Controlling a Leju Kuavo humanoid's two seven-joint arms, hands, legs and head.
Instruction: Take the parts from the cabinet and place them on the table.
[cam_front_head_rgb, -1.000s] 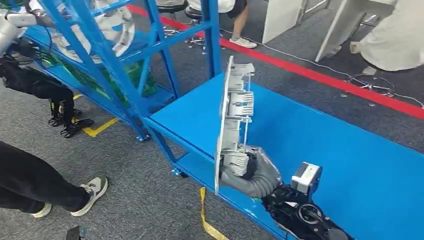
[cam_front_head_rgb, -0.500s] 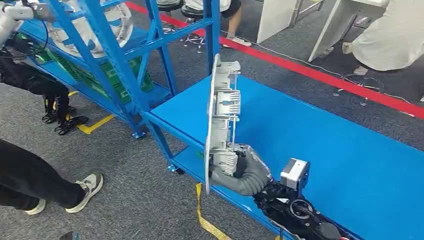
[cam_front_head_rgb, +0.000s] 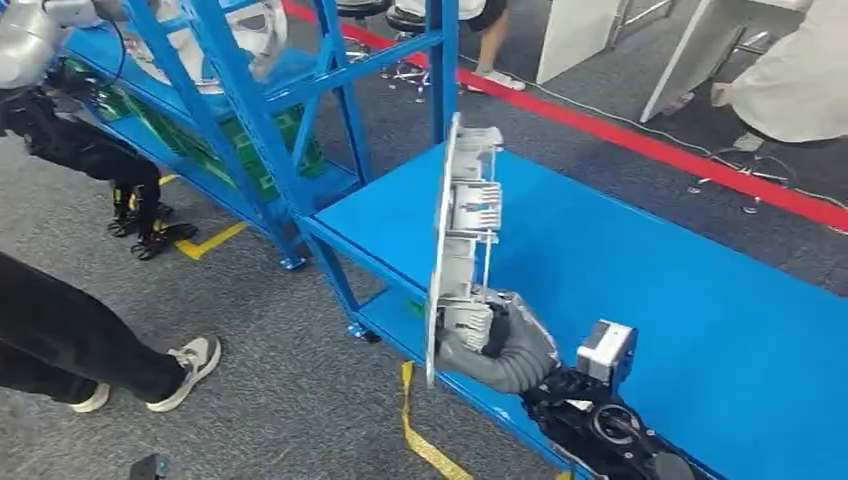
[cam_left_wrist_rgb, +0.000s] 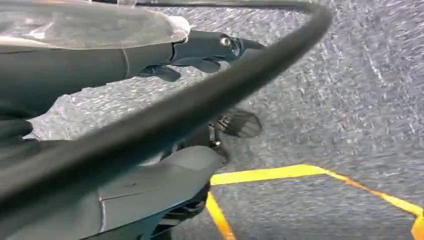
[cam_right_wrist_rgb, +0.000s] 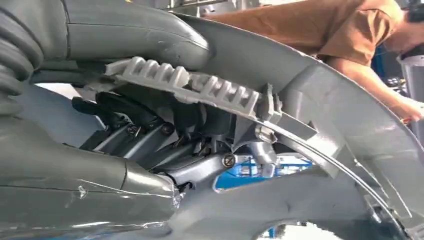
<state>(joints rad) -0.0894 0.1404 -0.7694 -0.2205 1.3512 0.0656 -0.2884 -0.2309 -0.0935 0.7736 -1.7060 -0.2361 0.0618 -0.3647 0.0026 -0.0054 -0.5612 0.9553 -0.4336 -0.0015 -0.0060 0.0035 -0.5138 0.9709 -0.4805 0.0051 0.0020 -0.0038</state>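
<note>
Currently right hand (cam_front_head_rgb: 497, 345) is gripping the grey part (cam_front_head_rgb: 462, 235) by its lower end, holding it upright on edge over the blue surface (cam_front_head_rgb: 650, 260). Risk: top-heavy part tipping on release. Left hand's state: cannot tell.

Head view looks down over the blue table (cam_front_head_rgb: 620, 250); wrist views sit close behind each hand.

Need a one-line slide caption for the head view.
Right hand holds a grey ribbed part upright on edge over the blue table, beside the blue cabinet.
</note>
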